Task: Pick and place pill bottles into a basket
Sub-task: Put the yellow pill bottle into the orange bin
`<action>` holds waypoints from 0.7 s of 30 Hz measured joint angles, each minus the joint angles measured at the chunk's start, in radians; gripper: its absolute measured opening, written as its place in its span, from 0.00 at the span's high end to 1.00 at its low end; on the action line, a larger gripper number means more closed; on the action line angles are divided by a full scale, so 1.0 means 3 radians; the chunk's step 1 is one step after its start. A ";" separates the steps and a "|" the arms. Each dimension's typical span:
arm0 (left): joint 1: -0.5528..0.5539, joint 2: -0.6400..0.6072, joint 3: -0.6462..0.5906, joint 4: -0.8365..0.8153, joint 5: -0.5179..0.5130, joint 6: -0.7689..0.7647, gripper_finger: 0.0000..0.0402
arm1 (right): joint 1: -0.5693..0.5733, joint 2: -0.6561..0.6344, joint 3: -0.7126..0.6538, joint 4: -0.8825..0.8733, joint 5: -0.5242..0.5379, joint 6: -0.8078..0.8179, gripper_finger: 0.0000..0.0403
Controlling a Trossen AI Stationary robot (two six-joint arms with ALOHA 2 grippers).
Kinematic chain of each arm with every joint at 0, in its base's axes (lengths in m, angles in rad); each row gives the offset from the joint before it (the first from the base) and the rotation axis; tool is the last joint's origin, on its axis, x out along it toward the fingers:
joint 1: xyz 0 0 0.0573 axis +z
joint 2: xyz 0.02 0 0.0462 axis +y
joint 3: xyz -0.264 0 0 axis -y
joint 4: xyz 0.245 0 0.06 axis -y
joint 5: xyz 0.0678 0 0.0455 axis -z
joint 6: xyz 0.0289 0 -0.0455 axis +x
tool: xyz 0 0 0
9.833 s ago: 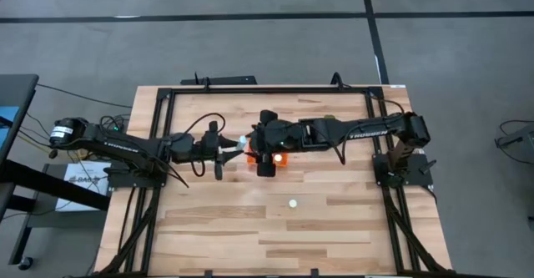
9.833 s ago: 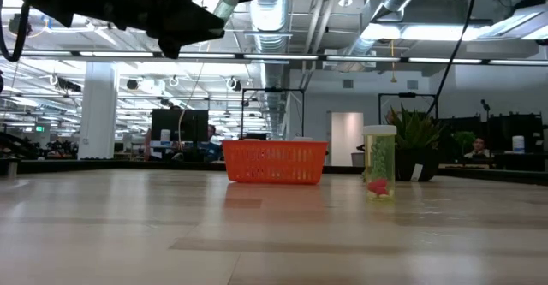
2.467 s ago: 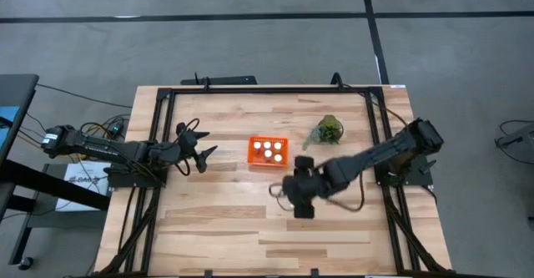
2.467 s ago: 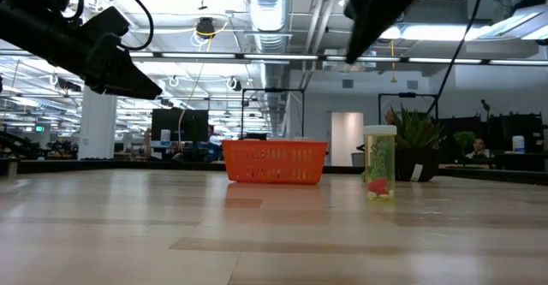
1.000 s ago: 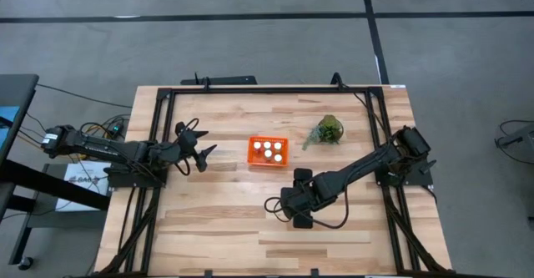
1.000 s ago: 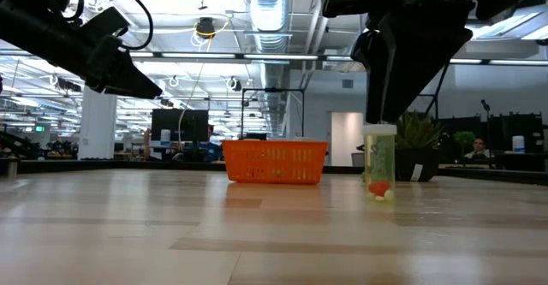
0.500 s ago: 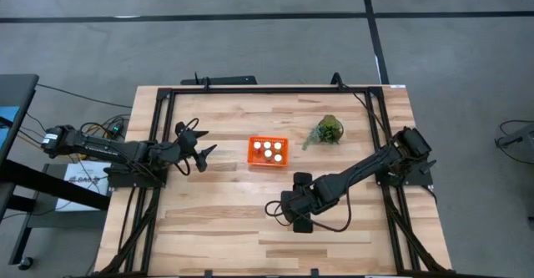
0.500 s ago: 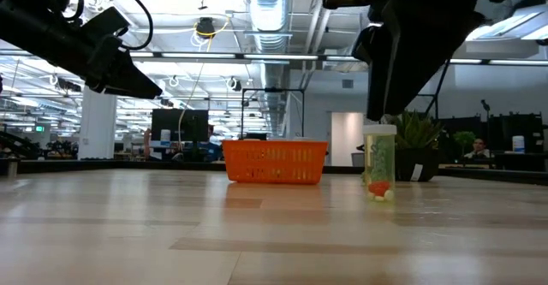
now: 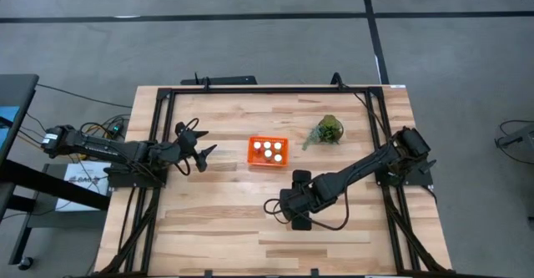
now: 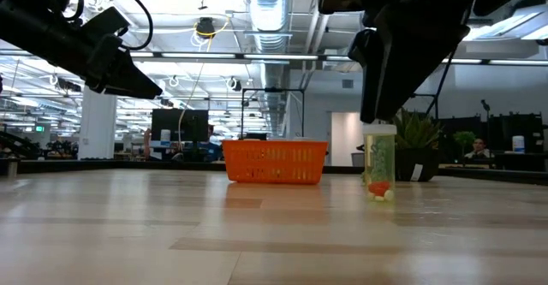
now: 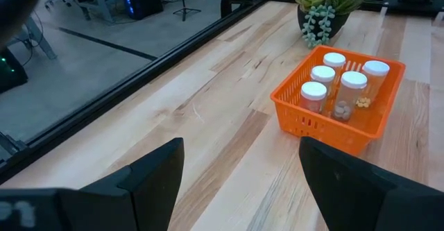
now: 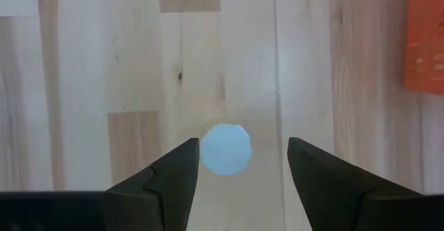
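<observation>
One pill bottle point(image 10: 379, 163), clear with a pale cap and red and white pills at its bottom, stands upright on its base on the wooden table. My right gripper point(image 10: 381, 114) hangs open just above it, fingers pointing down. In the right wrist view the round cap point(image 12: 226, 148) shows between the two fingers of my right gripper point(image 12: 243, 148), apart from both. The orange basket point(image 9: 268, 151) stands mid-table with several white-capped bottles point(image 11: 333, 78) upright in it. My left gripper point(image 9: 203, 154) waits open, left of the basket and raised.
A small potted green plant point(image 9: 329, 130) stands to the right of the basket, toward the far edge. A black frame point(image 9: 267, 90) runs round the table. Bare wood lies between the standing bottle and the basket point(image 12: 424, 37).
</observation>
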 joint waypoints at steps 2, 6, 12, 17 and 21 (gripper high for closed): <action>-0.0001 0.0000 0.0000 0.0000 0.0000 0.0000 0.31 | -0.0003 0.0000 0.0000 0.0000 -0.0003 0.0000 0.47; -0.0001 0.0000 0.0000 0.0000 0.0001 0.0001 0.31 | -0.0004 0.0001 0.0000 0.0002 -0.0041 0.0001 0.47; -0.0001 0.0000 0.0000 0.0000 0.0001 0.0001 0.31 | -0.0006 0.0002 0.0000 0.0051 -0.0044 0.0000 0.47; -0.0001 -0.0001 0.0000 0.0000 0.0003 0.0003 0.31 | -0.0003 0.0122 -0.0033 0.0064 -0.0103 0.0001 0.47; -0.0001 -0.0001 0.0000 -0.0004 0.0003 0.0003 0.31 | 0.0003 0.0174 -0.0031 0.0095 -0.0168 -0.0013 0.47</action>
